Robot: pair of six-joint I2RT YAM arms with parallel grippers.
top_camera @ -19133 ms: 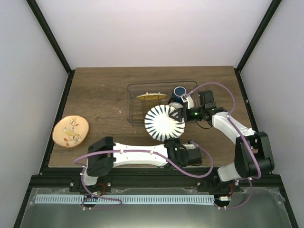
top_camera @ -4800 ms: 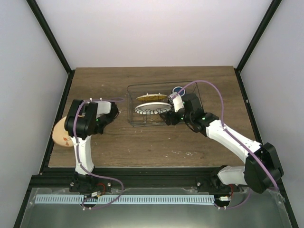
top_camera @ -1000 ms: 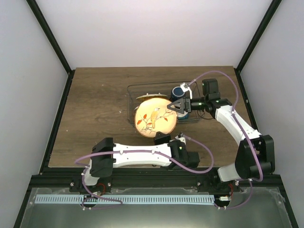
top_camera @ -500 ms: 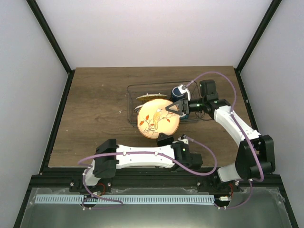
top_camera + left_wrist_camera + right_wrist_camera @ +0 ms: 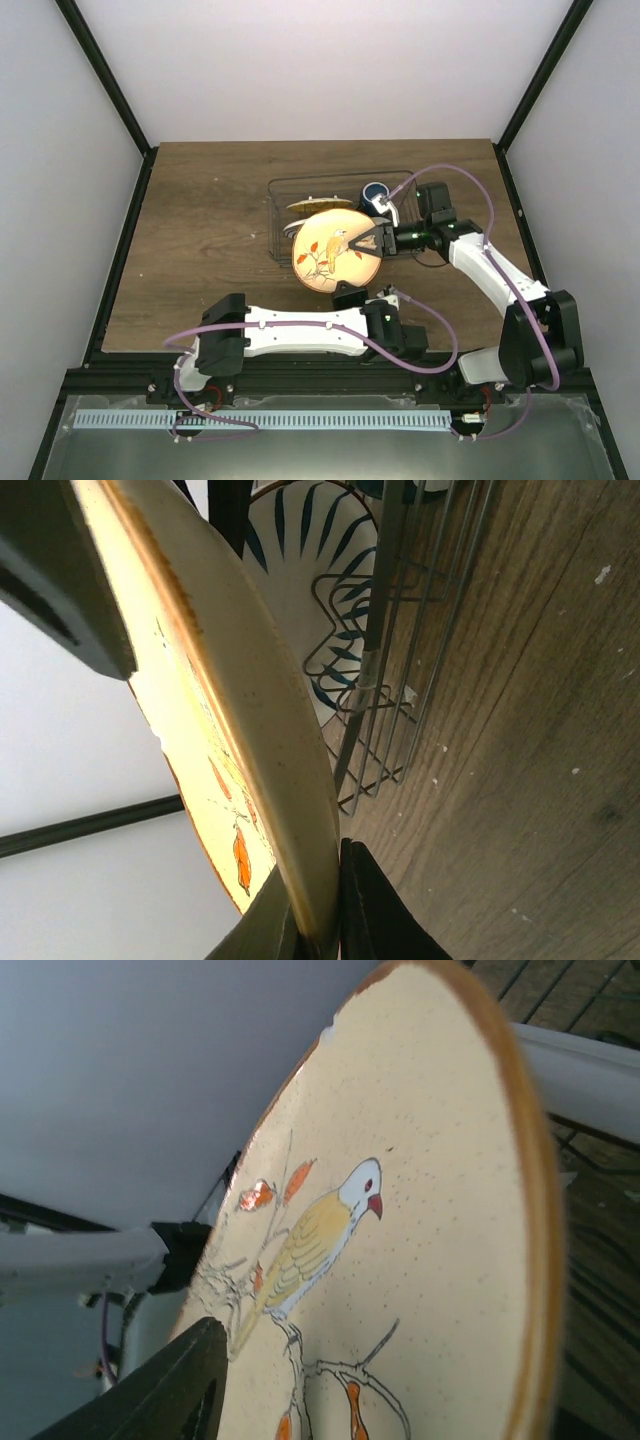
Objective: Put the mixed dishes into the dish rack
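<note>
We find the left gripper (image 5: 318, 925) clamped on the lower rim of the tan painted plate (image 5: 335, 250), which is held up at the dish rack's (image 5: 275, 215) near side. The right gripper (image 5: 375, 238) straddles its side rim, jaws apart. We advise closing it fully before the left releases.

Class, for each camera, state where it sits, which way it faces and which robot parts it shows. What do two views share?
Top camera: above and behind the robot, looking down on the table and dish rack; left arm, right arm, left gripper, right gripper show.
Left wrist: low over the table, looking along the painted plate's rim toward the rack; its fingers pinch that rim.
Right wrist: faces the plate's painted side; one dark finger shows.
Shared: top and left wrist both see the rack.
</note>
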